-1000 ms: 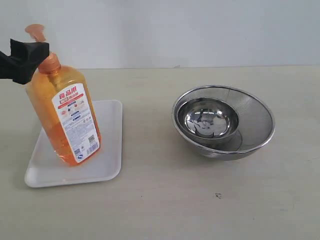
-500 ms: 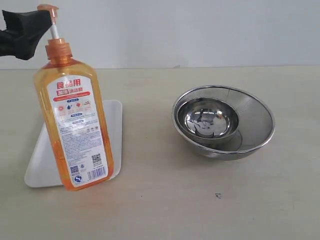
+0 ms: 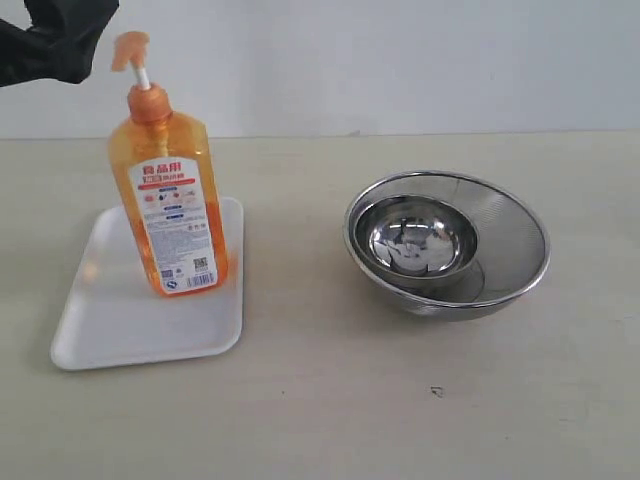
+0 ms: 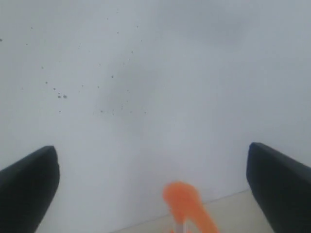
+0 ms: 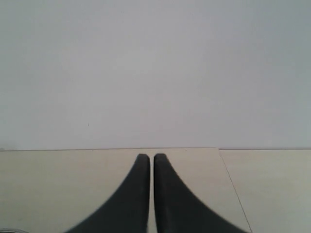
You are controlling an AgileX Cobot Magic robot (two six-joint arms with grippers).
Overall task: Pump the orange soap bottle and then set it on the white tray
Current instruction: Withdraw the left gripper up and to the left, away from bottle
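bottle [image 3: 172, 215] on tray [image 3: 110, 325] left, bowls [image 3: 512, 245] right; gap between passable

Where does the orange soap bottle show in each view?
Exterior view: orange soap bottle left of centre, standing on the white tray.
Left wrist view: only its pump head, between the open fingers.
Right wrist view: not in it.
Shared landmark: the white wall.

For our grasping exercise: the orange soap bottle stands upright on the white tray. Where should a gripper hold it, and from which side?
Grip the soap bottle by the narrow collar below its pump, coming level from the exterior view's left, where the open left gripper hangs. It stands upright on the tray, its body looks wide for the jaws, and the bowls sit on the right.
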